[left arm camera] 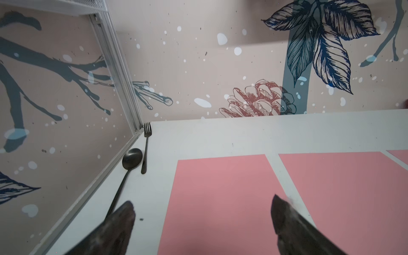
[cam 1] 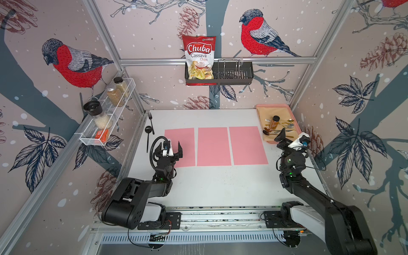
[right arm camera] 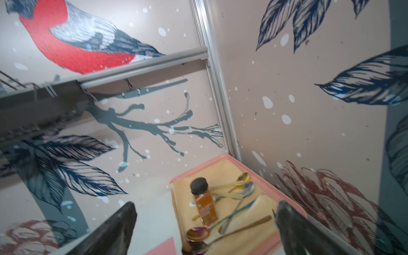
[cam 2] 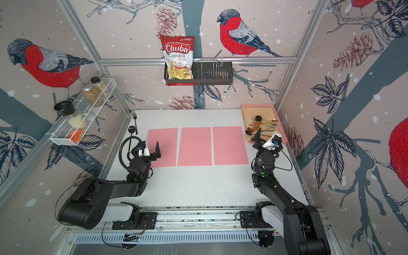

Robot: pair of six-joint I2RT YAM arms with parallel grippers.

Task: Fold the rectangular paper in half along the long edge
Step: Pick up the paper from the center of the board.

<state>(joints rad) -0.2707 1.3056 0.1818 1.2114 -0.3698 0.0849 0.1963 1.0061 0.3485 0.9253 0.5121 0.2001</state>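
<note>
You're at the approach: left pincer (cam 1: 172,146) and right pincer (right arm camera: 205,209) both gape empty; next, lift a long edge of the leftmost paper (cam 1: 185,138)

I see left gripper (left arm camera: 203,202) wide open, empty, pointing forward; right gripper (right arm camera: 205,205) same, tilted slightly up.

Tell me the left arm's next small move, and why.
Probably lower the open left gripper to the outer long edge of the leftmost pink sheet, to lift it. That sheet lies flat and unfolded, and this gripper hangs above it, holding nothing.
</note>
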